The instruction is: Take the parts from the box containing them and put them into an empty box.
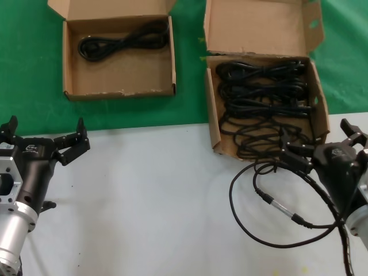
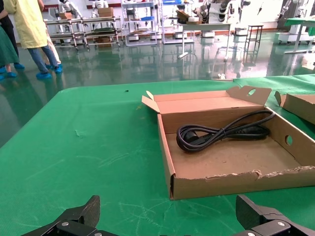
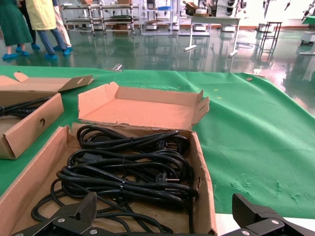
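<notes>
Green cloth covers the far part of the bench, and its near part is a pale grey surface. Behind it the wrist views show a glossy green floor, metal racks, and people in yellow and green coats with blue shoe covers. On the cloth sits the smaller square box, holding one coiled black cable. A short gap away on its right, the larger box lies across the cloth's edge, lid folded back flat, full of bundled black cables. The left gripper hovers over the grey surface near the cloth edge, fingers spread and empty. The right gripper is at the larger box's near right corner, its fingers apart and empty.
</notes>
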Available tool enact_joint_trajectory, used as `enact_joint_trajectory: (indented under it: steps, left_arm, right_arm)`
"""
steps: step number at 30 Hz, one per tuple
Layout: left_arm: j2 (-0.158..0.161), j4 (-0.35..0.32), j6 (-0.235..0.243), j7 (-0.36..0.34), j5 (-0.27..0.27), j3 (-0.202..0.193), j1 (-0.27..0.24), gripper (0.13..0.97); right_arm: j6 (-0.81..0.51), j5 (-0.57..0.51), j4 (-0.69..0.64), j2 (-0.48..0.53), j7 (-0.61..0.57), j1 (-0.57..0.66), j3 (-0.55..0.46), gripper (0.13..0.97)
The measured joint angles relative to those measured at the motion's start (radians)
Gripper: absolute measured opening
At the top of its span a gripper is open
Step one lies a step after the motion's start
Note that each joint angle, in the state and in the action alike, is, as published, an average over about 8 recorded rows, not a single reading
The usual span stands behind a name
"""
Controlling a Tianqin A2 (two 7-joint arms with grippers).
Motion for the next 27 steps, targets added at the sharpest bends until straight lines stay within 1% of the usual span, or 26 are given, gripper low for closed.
enact_joint_trajectory:
  steps: [27]
  left_arm:
    - [0.000,0.000,0.000,0.000,0.000,0.000,0.000,0.966]
  right_arm:
    - [0.000,0.000,0.000,0.000,0.000,0.000,0.000,0.966]
